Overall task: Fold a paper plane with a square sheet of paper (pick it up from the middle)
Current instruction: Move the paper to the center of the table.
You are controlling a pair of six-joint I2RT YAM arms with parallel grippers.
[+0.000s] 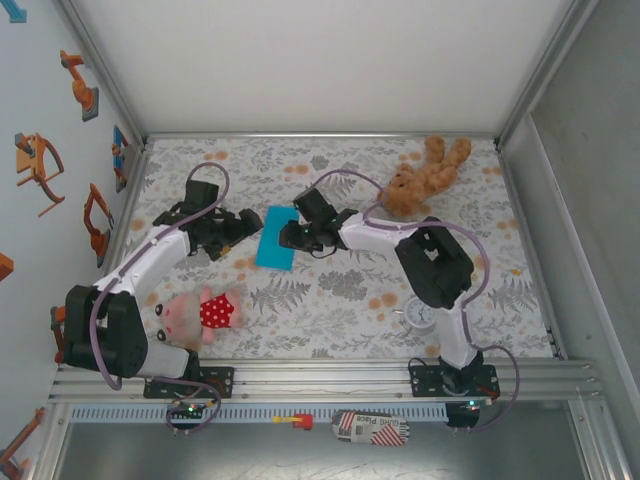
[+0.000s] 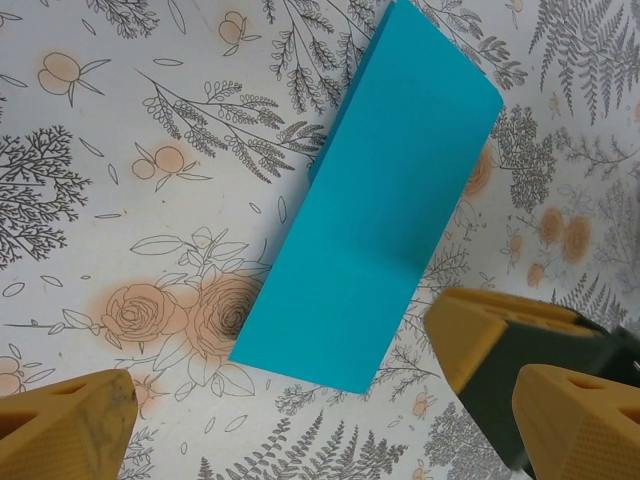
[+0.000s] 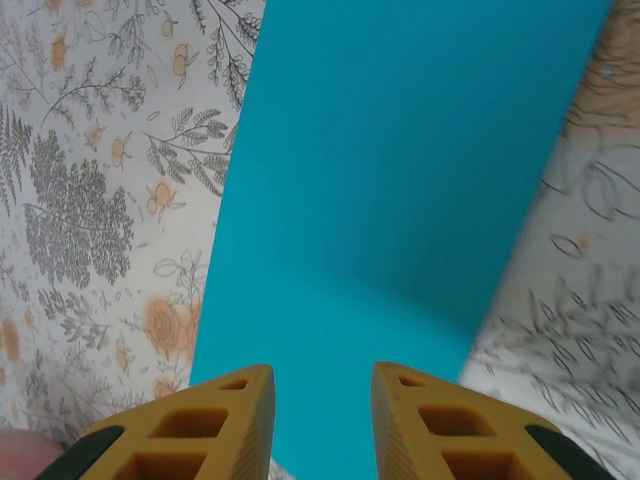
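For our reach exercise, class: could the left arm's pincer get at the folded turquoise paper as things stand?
Probably yes: the left pincer stands open right beside the folded turquoise paper, with bare tablecloth between them. The right pincer sits at the paper's opposite edge.

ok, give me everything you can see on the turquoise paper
The turquoise sheet of paper is thin, plain and matte. It forms a long rectangle, apparently folded in half, with a faint shade line across it. It lies flat on the floral tablecloth mid-table, between the two arms. The right gripper stands at one long edge with its jaws apart; contact is unclear. The left gripper is open beside it, not touching.
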